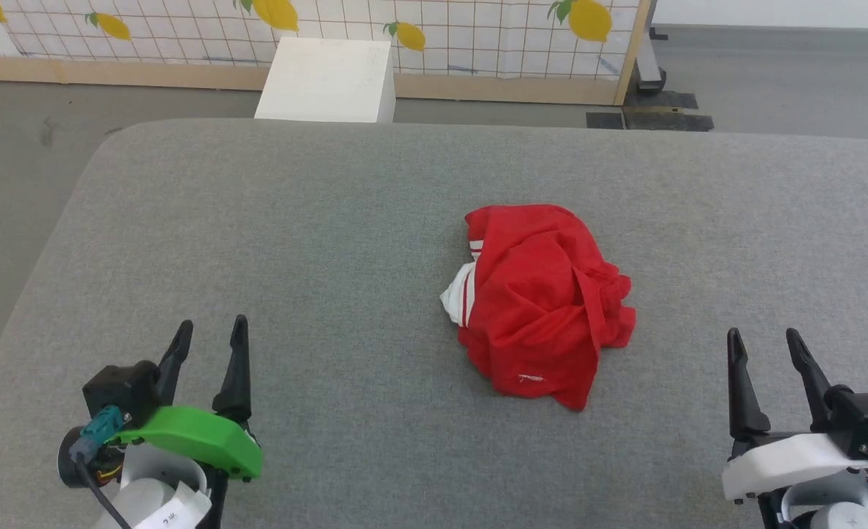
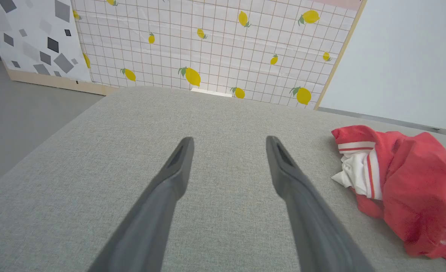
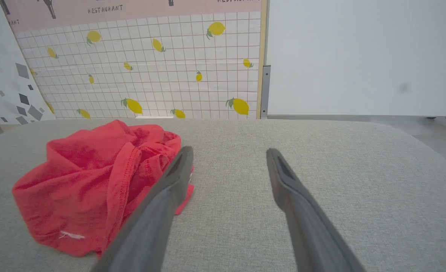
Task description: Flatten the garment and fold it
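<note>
One garment (image 1: 544, 305), red, crumpled in a heap on the grey fabric table (image 1: 294, 220), just toward 3 o'clock from the table's middle in the head view. A white sleeve with red stripes pokes out at the heap's 9 o'clock, and a small white logo sits near its 6 o'clock edge (the front graphic is folded out of sight). Nothing lies on the heap or against it. Beyond the table's far edge, at about 11 o'clock, stands a white block (image 1: 327, 77) on the grey floor (image 1: 22, 132). Behind it, a lemon-print grid panel (image 1: 478, 37) runs across 12 o'clock. The left gripper (image 1: 213, 321) is at 7 o'clock of the head view, green shell on its wrist, fingers pointing to 12 and spread wide, nothing between them. It is well apart from the garment, which shows at 3 o'clock in the left wrist view. The right gripper (image 1: 763, 332) is at 5 o'clock, white shell, fingers also wide and empty, pointing to 12. In the right wrist view one finger crosses in front of the heap's edge, but the head view shows a gap between them.
</note>
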Controlling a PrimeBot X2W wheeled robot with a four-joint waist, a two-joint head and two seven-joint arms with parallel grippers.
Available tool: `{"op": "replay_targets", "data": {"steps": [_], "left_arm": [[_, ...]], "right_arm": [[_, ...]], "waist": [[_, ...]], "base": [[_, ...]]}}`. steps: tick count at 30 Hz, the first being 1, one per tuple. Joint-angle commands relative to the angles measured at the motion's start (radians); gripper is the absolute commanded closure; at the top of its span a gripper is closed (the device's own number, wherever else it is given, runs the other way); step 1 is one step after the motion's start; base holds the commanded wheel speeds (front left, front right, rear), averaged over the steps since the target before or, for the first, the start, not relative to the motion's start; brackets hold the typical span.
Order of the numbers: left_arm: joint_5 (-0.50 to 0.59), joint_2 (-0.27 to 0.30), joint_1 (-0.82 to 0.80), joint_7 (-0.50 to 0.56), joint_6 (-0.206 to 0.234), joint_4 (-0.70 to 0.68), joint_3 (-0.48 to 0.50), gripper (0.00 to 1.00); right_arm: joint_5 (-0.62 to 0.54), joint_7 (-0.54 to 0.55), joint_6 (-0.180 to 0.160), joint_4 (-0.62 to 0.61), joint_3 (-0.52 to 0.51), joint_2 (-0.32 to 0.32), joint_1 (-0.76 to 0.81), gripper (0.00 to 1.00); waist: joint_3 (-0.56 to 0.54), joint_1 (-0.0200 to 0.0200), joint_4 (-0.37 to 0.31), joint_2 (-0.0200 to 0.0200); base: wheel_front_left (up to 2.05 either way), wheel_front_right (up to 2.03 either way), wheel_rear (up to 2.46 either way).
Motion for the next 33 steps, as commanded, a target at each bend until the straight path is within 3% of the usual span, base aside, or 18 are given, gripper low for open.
{"op": "replay_targets", "data": {"steps": [1, 14, 18, 19, 20, 23, 33], "left_arm": [[-0.011, -0.005, 0.015, -0.007, -0.002, -0.003, 0.003, 0.00], [-0.009, -0.009, 0.013, -0.011, 0.002, -0.002, 0.002, 0.00], [-0.009, -0.014, 0.010, -0.012, 0.007, -0.007, 0.000, 0.00], [-0.008, -0.016, 0.008, -0.012, 0.007, -0.009, -0.001, 0.00], [-0.007, -0.021, 0.001, -0.013, 0.007, -0.013, -0.004, 0.00], [-0.005, -0.027, -0.012, -0.012, 0.007, -0.016, -0.009, 0.00], [-0.001, -0.045, -0.066, -0.013, 0.004, -0.026, -0.018, 0.00]], "right_arm": [[0.003, -0.006, -0.001, 0.001, 0.003, 0.000, 0.008, 0.00], [-0.003, -0.005, -0.001, 0.005, 0.006, 0.000, -0.010, 0.00], [-0.022, 0.044, -0.001, 0.011, 0.032, 0.000, -0.064, 0.00], [-0.024, 0.078, -0.001, 0.019, 0.042, 0.000, -0.088, 0.00], [-0.044, 0.195, -0.001, 0.046, 0.078, 0.000, -0.167, 0.00], [-0.047, 0.339, -0.001, 0.077, 0.139, -0.029, -0.263, 0.00], [0.092, 0.818, -0.001, 0.196, 0.413, -0.183, -0.541, 0.00]], "waist": [[0.001, 0.0000, 0.000, 0.0000], [0.008, 0.0000, 0.002, 0.0000], [0.023, 0.0000, 0.004, 0.0000], [0.028, 0.0000, 0.006, 0.0000], [0.047, 0.0000, 0.013, 0.0000], [0.074, 0.0000, 0.025, 0.0000], [0.186, 0.0000, 0.082, 0.0000]], "base": [[0.00, 0.00, 0.00], [0.00, 0.00, 0.00], [0.00, 0.00, 0.00], [0.00, 0.00, 0.00], [0.00, 0.00, 0.00], [0.00, 0.00, 0.00], [0.00, 0.00, 0.00]]}}
